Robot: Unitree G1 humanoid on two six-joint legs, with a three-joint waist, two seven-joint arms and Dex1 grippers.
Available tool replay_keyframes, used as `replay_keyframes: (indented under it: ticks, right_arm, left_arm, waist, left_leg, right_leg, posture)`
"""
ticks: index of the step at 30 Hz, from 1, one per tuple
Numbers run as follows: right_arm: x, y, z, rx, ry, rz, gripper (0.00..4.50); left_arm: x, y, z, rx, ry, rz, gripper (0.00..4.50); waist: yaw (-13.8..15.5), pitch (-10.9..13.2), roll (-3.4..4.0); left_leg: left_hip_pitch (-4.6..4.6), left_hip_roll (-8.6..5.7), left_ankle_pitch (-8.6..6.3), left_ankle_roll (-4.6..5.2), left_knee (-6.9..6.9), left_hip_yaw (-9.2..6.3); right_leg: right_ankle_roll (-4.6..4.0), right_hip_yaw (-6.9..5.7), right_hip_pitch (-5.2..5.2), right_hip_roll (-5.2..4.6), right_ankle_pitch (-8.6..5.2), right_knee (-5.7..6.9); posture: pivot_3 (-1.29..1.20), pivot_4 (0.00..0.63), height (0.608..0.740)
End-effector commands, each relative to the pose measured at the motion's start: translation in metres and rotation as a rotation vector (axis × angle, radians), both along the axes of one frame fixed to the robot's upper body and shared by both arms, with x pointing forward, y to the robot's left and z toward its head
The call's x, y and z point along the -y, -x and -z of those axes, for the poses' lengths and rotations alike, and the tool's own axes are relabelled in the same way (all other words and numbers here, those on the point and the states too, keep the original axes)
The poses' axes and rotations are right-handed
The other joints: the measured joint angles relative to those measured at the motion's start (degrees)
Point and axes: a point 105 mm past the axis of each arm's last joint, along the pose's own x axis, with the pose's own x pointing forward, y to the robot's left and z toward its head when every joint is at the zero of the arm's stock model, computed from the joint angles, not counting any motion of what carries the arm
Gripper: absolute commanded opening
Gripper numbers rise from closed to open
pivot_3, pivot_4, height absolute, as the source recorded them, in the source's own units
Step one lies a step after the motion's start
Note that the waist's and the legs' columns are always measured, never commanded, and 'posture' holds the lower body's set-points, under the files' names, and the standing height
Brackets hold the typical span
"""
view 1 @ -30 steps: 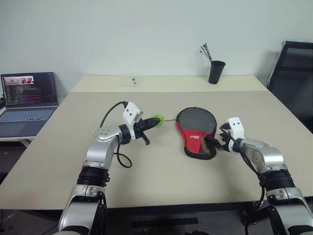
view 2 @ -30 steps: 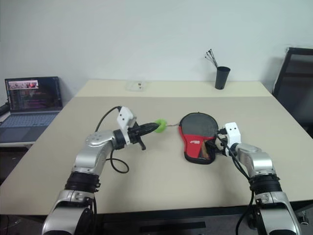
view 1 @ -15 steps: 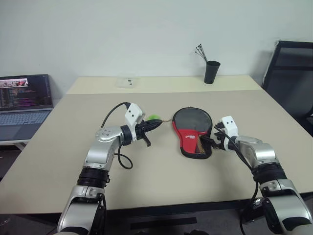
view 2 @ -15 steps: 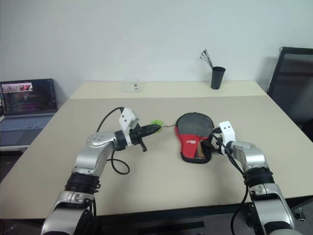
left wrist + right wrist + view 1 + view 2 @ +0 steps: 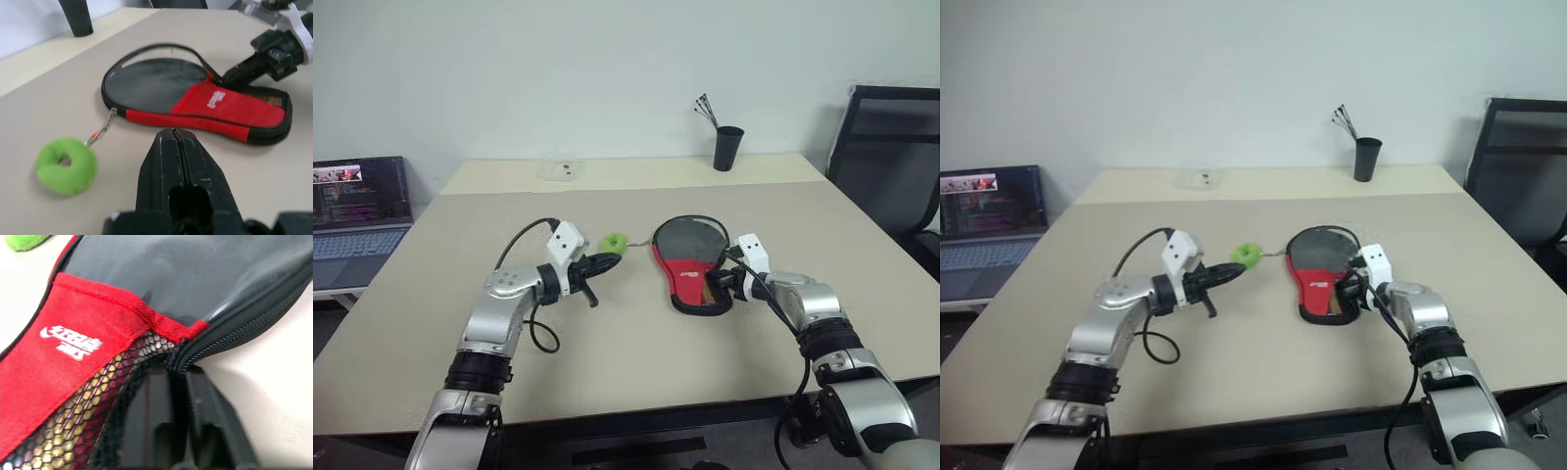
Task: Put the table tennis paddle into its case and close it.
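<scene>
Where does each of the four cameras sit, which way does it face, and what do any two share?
Left eye, right eye: on the head, looking down over both arms at the table.
Left wrist: along the shut left tool toward the case and green ring.
Right wrist: along the right tool, shut on the case's zipper rim.
Shared: the case, in all four.

Closed left gripper (image 5: 177, 147) near case (image 5: 215, 105)

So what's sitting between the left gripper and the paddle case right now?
A green foam ring on a short cord tied to the case rim lies ahead of the shut left gripper, clearest in the left wrist view.
</scene>
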Motion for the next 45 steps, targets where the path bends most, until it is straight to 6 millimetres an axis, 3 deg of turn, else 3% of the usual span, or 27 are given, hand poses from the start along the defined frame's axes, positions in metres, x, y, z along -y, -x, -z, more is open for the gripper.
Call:
replay_keyframes:
  ticks: [1, 6, 15, 29, 45]
  right_arm:
    - [-0.027, 0.01, -0.001, -0.027, -0.033, -0.089, 0.02]
    - [-0.058, 0.027, -0.02, -0.015, -0.102, -0.167, 0.02]
    - [-0.096, 0.065, -0.017, -0.061, -0.163, -0.163, 0.02]
    - [-0.087, 0.133, -0.004, -0.182, -0.196, -0.12, 0.02]
    - [-0.075, 0.147, 0.0, -0.218, -0.172, -0.117, 0.02]
  left_arm:
    - [-0.015, 0.017, -0.006, -0.009, 0.004, 0.031, 0.0]
    - [-0.03, 0.041, 0.006, -0.092, -0.02, 0.058, 0.0]
    - [-0.024, 0.072, 0.01, -0.149, -0.005, 0.113, 0.0]
    - [-0.02, 0.089, 0.014, -0.194, -0.028, 0.185, 0.0]
    - [-0.021, 0.093, 0.02, -0.208, -0.046, 0.203, 0.0]
  waist:
    - [-0.12, 0.0, 0.0]
    - [-0.27, 0.0, 0.0]
    - [-0.24, 0.0, 0.0]
    - [0.33, -0.01, -0.03]
    - [0.62, -0.02, -0.05]
  left_leg:
    - [-0.01, 0.05, 0.0, 0.0, -0.04, 0.02]
    - [-0.1, 0.32, -0.02, -0.04, -0.28, 0.22]
    - [-0.13, 0.58, -0.04, -0.06, -0.73, 0.92]
    - [-0.13, 0.59, -0.09, -0.16, -0.78, 0.96]
    - [-0.14, 0.59, -0.12, -0.2, -0.8, 0.95]
  right_leg:
    - [-0.09, 0.09, -0.05, 0.02, 0.02, 0.01]
    - [-0.2, 0.38, -0.35, 0.3, -0.02, -0.01]
    - [-0.18, 1.0, -0.89, 0.66, -0.04, -0.02]
    - [-0.26, 1.02, -0.94, 0.66, -0.16, -0.07]
    - [-0.33, 1.0, -0.94, 0.69, -0.2, -0.14]
  posture:
    - [0.0, 0.15, 0.74]
    - [0.0, 0.15, 0.74]
    - [0.0, 0.15, 0.74]
    - [0.0, 0.15, 0.74]
    - [0.0, 0.15, 0.74]
